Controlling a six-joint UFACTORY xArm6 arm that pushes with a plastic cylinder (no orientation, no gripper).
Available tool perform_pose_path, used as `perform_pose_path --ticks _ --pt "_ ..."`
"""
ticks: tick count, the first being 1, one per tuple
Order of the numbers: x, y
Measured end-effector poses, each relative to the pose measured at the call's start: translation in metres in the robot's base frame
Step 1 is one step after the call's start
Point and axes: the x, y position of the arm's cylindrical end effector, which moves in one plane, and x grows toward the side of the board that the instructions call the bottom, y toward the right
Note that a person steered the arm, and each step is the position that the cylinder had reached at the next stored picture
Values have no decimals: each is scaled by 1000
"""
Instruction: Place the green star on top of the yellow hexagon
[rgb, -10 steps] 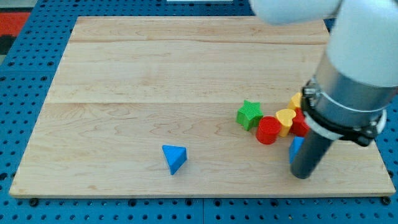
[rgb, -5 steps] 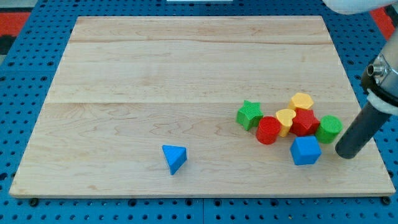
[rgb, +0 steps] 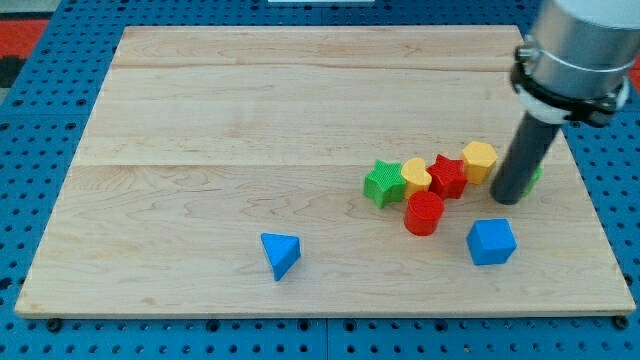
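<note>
Camera view shows my tip (rgb: 508, 198) just right of the hexagon (rgb: 480, 160), with the star (rgb: 380, 183) well left of it across the row. No jaws exist here. Judged an approach step: next, circle round behind the star and push it toward the hexagon.

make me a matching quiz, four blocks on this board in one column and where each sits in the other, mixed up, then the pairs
Blocks:
1. green star
2. blue cube
3. yellow hexagon
4. blue triangular block

Places:
A. alone, towards the view's bottom left of the cluster
B. the view's left end of the row, touching the yellow heart
C. just left of my tip, at the row's right end
D. below the row, right of the red cylinder

Pairs: 1-B, 2-D, 3-C, 4-A
</note>
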Motion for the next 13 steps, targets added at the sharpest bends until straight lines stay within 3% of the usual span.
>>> perform_pose_path --ticks 2,8,9,13 --pt "34 -31" --pt "44 -204" --pt "38 -213" --pt "-38 -147"
